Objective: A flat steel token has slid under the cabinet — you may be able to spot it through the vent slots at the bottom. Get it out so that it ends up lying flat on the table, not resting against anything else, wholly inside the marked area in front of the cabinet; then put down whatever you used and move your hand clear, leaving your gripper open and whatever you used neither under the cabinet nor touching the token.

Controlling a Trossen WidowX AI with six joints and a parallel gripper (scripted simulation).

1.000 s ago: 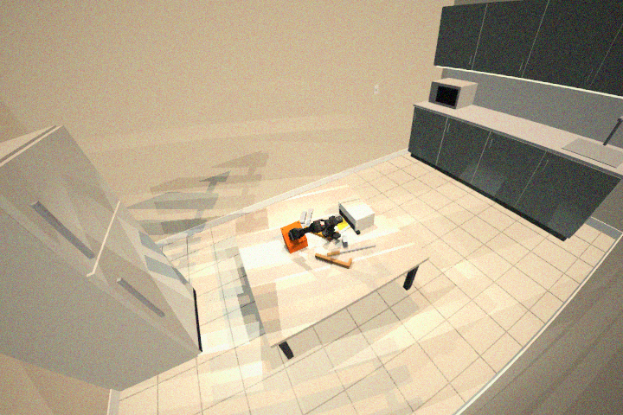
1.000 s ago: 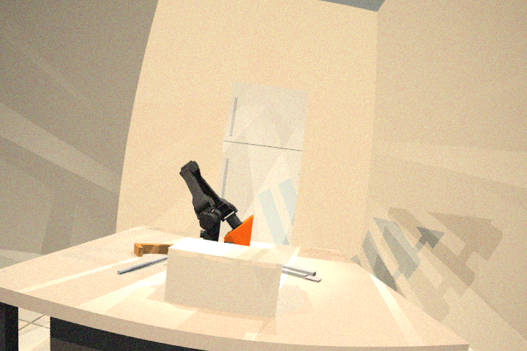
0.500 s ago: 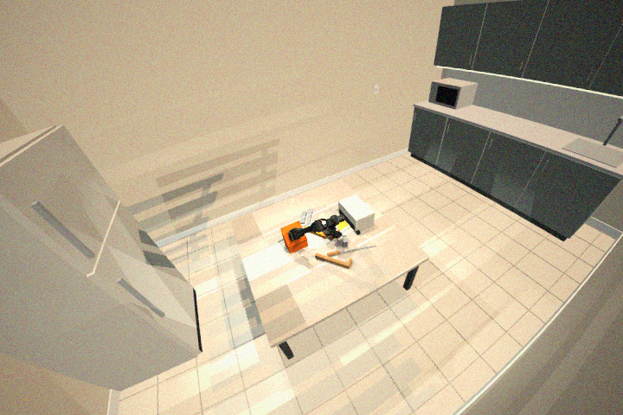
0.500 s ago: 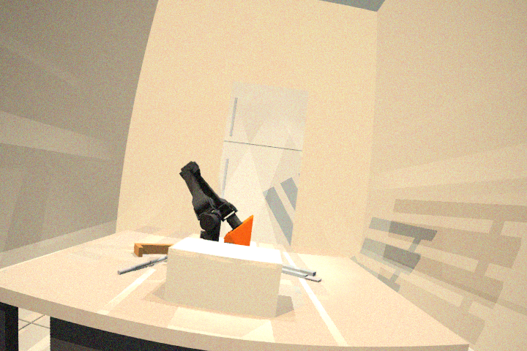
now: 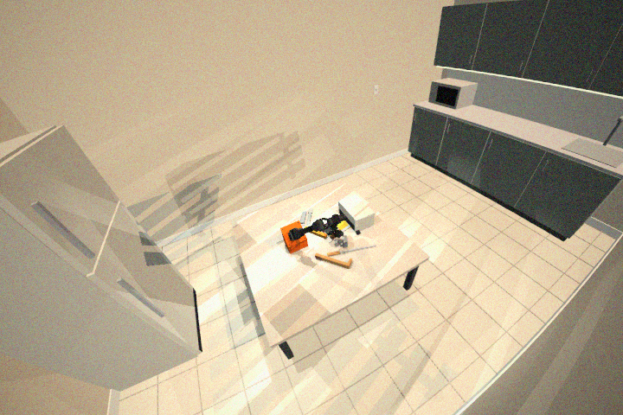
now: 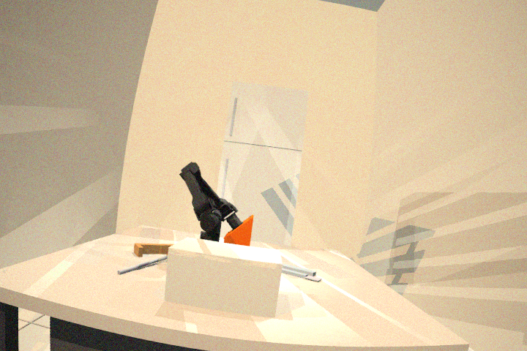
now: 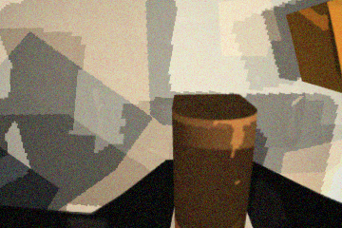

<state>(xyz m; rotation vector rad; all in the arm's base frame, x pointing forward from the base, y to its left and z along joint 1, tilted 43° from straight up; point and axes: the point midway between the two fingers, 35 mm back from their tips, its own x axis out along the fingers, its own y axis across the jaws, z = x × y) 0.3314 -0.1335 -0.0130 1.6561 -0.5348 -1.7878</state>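
The white cabinet (image 5: 362, 212) (image 6: 222, 279) stands on the table, its dark slotted front facing the arm in the top view. A yellow marked area (image 5: 342, 225) lies in front of it, partly covered by the arm. I cannot make out the token. My gripper (image 5: 337, 235) (image 7: 206, 168) is shut on a brown wooden handle (image 7: 212, 190), seen between the black fingers in the wrist view. The far end of what it holds is unclear. A thin grey rod tool (image 5: 361, 249) (image 6: 142, 265) and an L-shaped wooden piece (image 5: 334, 260) (image 6: 153, 248) lie nearby.
The orange block (image 6: 241, 233) stands beside the arm. Grey metal strips (image 5: 305, 216) (image 6: 299, 270) lie towards the wall side. A small grey object (image 5: 343, 242) is near the gripper. An orange-brown block (image 7: 321, 43) shows at upper right in the wrist view.
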